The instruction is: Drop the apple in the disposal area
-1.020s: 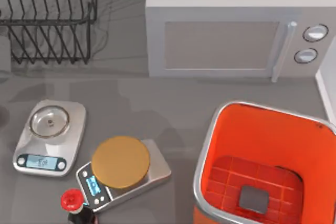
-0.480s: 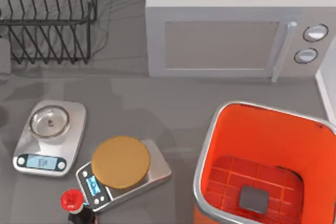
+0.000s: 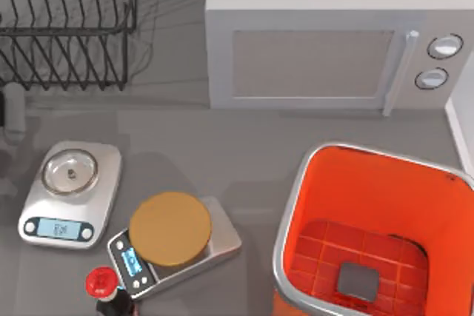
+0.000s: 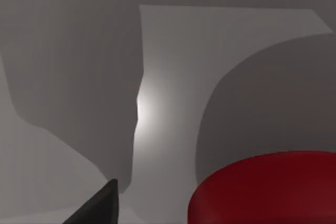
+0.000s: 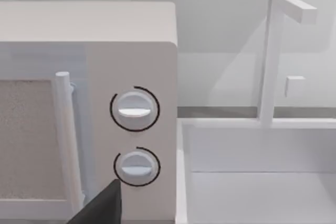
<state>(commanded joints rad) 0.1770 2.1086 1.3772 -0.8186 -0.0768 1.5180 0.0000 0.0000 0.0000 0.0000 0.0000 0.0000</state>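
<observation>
Low in the left wrist view lies a dark red rounded apple on the grey table, partly cut off by the frame. One dark fingertip of my left gripper shows beside it, apart from it. A grey part of my left arm reaches in at the table's left edge, below the dish rack. The disposal area, an orange bin with a silver rim and a grey square on its gridded floor, stands at the front right. One dark fingertip of my right gripper points toward the microwave's dials.
A grey microwave stands at the back, a black wire dish rack at the back left. Two kitchen scales and a dark bottle with a red cap sit at the front left. A white basin stands right of the microwave.
The grey part of my left arm has slid forward along the table's left edge, farther into the top view. The shadows on the table have shifted. Everything else is still.
</observation>
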